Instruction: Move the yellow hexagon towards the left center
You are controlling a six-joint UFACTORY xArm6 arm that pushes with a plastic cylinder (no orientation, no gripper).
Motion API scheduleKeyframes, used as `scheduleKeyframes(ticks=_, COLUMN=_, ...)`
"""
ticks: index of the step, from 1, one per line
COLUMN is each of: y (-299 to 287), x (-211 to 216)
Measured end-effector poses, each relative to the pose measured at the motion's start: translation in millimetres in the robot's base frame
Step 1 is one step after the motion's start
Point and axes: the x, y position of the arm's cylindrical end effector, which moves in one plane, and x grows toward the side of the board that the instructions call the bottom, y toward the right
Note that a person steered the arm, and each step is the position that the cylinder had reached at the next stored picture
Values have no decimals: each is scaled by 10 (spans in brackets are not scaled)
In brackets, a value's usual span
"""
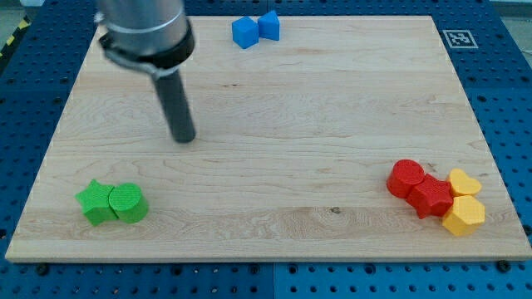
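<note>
The yellow hexagon (pixel 463 215) lies near the board's bottom right corner, touching a red block (pixel 431 198). A second yellow block (pixel 463 183), heart-like in shape, sits just above it. A round red block (pixel 406 178) lies to the left of these. My tip (pixel 184 138) rests on the wooden board (pixel 291 124) in the left centre, far to the left of the yellow hexagon and touching no block.
Two blue blocks (pixel 255 30) lie together at the top edge, middle. A green star-like block (pixel 96 203) and a green round block (pixel 127 202) touch each other at the bottom left, below my tip. A marker tag (pixel 458 38) lies beyond the top right corner.
</note>
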Motion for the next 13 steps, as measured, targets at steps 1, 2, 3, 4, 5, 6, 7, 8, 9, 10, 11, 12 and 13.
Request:
scheduleKeyframes(ticks=1, y=279, x=-152)
scheduleKeyframes(ticks=2, y=528, x=-152)
scheduleKeyframes(ticks=3, y=672, x=-142)
scheduleKeyframes(ticks=4, y=674, x=-142)
scheduleKeyframes(ticks=5, y=674, x=-141)
scheduleKeyframes(ticks=6, y=674, x=-139)
scheduleKeyframes(ticks=7, y=711, x=-104)
scheduleKeyframes(ticks=8, y=1192, x=-95)
scheduleKeyframes(ticks=9, y=1863, x=-95)
scheduleKeyframes(ticks=10, y=2667, x=-54)
scheduleKeyframes(ticks=11, y=3551, x=172)
scheduleKeyframes(ticks=12, y=4218, x=700)
scheduleKeyframes(ticks=13, y=4414, x=1452)
